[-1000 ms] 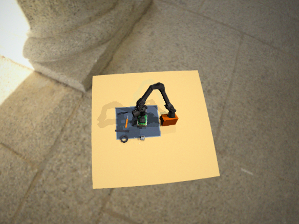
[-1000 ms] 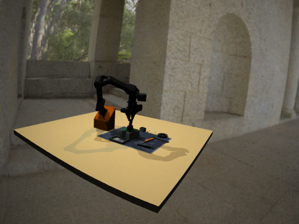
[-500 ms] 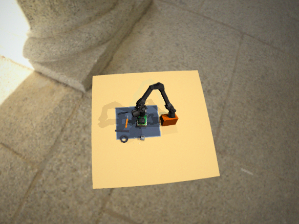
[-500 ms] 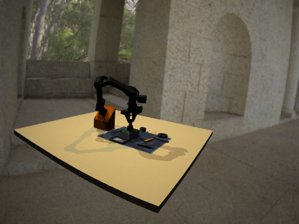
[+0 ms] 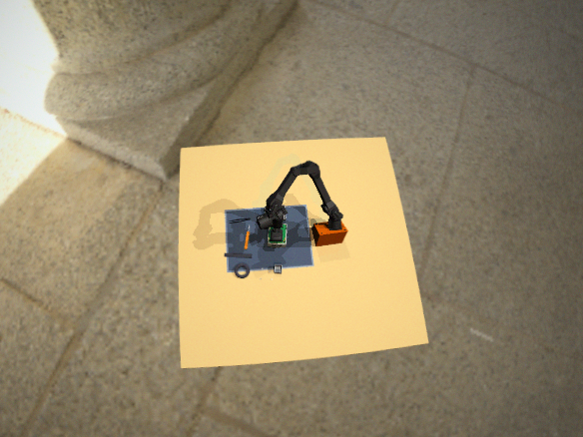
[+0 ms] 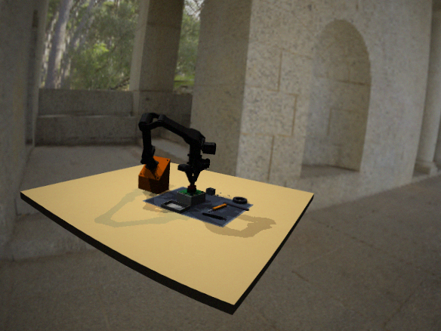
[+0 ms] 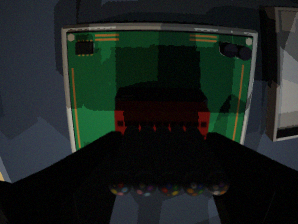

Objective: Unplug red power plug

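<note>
Tool: narrowed, its two fingers closed on the red plug, one at each end. Plug directly below it, at the circuit board; whether it has loosened, you can't tell. From above, the tool hides it.

Plug's long axis: left to right in the wrist view, finger to finger. Your rocking should probably go across that line, near to far, before any lift.

Grey tray: right of the board at the wrist; near-left of it from the exterior; far side from the top, mostly under the arm. Short carry, by my reckoning. Only one arm, so no nearer hand to choose.

Count: one plug, one board, one tray. Farther out, one orange-handled knife, one pair of tweezers, one dark bar, one black ring, one small block. One blue mat, one desk.
</note>
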Controlling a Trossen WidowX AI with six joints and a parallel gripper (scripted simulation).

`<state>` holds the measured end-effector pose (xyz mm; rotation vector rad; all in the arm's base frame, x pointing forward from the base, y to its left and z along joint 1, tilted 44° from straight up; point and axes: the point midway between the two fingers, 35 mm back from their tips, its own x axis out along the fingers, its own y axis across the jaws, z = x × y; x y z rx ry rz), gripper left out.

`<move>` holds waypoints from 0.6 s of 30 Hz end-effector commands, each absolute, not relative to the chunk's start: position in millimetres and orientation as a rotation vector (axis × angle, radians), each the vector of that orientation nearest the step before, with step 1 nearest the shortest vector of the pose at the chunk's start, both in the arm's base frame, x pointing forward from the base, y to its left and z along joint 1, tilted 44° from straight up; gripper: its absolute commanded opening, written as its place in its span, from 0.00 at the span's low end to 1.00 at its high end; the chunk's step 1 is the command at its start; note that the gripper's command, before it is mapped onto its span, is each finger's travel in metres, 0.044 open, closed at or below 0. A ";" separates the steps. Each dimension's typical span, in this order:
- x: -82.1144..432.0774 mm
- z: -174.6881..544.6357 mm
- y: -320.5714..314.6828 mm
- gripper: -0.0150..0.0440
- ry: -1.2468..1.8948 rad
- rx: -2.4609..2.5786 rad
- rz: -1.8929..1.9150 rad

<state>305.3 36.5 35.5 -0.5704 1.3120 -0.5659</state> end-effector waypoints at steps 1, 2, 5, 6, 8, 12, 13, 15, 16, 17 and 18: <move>305.5 35.0 36.1 0.25 1.312 -0.577 -0.566; 305.5 35.0 36.1 0.25 1.312 -0.577 -0.566; 305.5 35.0 36.1 0.25 1.312 -0.577 -0.566; 305.5 35.0 36.1 0.25 1.312 -0.577 -0.566; 305.5 35.0 36.1 0.25 1.312 -0.577 -0.566; 305.1 36.6 37.7 0.25 1.312 -0.577 -0.566; 304.7 38.3 39.3 0.25 1.312 -0.577 -0.566; 304.0 41.5 42.7 0.25 1.311 -0.579 -0.568; 303.6 42.8 44.7 0.25 1.310 -0.583 -0.573; 303.3 43.7 46.8 0.25 1.307 -0.590 -0.582; 303.4 42.8 47.7 0.25 1.304 -0.600 -0.594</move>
